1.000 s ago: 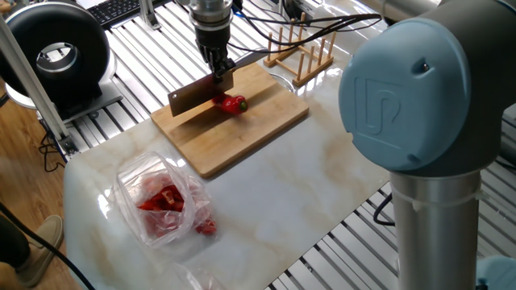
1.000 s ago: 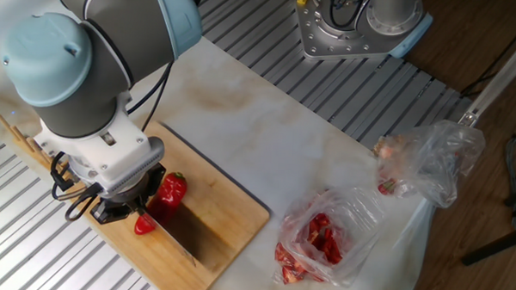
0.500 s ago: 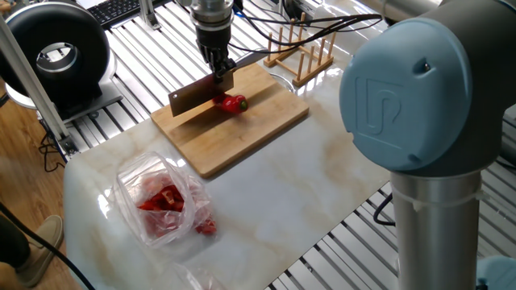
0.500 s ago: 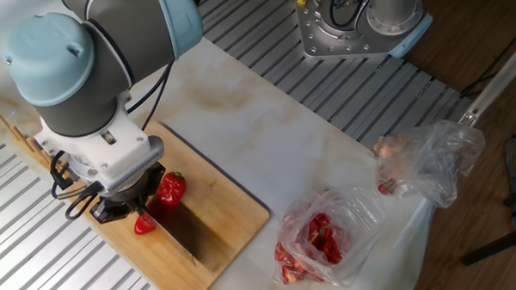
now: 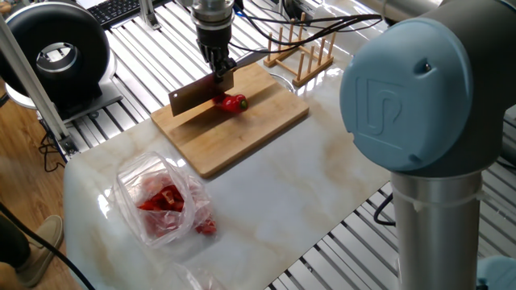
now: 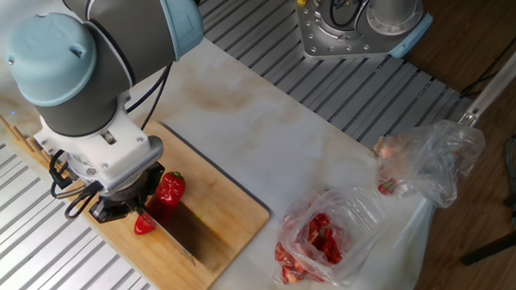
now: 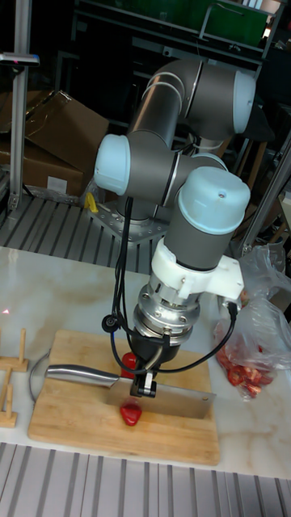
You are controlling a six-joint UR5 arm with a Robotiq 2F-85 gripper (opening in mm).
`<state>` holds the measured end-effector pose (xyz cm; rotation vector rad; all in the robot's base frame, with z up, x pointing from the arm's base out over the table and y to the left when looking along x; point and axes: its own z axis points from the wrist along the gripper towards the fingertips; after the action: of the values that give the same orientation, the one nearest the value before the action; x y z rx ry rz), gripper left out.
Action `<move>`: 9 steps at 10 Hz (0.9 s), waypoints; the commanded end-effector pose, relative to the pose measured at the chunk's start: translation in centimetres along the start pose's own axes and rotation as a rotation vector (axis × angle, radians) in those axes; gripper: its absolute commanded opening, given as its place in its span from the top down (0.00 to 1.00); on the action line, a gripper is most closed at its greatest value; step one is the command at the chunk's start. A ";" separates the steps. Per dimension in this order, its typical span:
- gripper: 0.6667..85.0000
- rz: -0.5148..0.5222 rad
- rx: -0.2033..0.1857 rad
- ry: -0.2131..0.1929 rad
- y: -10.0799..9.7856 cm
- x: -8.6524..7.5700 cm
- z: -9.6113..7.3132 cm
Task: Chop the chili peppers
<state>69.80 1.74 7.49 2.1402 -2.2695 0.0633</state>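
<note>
The gripper (image 7: 148, 380) was clamped on a cleaver (image 7: 174, 397) where handle meets blade, its fingers closed around it, so that the blade lay flat-edged and level just over the board (image 5: 242, 133); that hold looked meant to let the arm press straight down and cut without the blade twisting. The chili (image 5: 232, 103) lay near the middle of the board, under and against the blade, and in the other fixed view the cleaver stood between two red parts: a larger piece (image 6: 171, 188) on one side of the blade and a small piece (image 6: 143, 224) on the other. From that I judged that the blade was in a cut, or had one just made, though whether the edge touched the board could not be told. The board gave a firm surface directly beneath the blade, and the chili sat well in from the board's edges, where a slice would not roll off. A wooden rack (image 5: 300, 50) stood just beyond the board's far end, and a plastic bag (image 5: 161, 201) with red pieces lay off the board's near corner, well apart from the blade. The arm (image 7: 186, 202) stood above the board with its wrist pointing straight down, the gripper vertical and the handle running out level toward the rack side.
</note>
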 end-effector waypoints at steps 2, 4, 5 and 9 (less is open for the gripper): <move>0.99 0.005 0.003 -0.005 0.2 -0.2 0.1; 0.99 0.003 0.000 -0.003 0.1 -0.5 -0.3; 0.99 0.005 -0.001 -0.009 0.0 -0.8 -0.4; 0.99 0.010 0.003 -0.016 0.0 -1.5 -0.2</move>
<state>69.83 2.68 7.63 2.1395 -2.2720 0.0627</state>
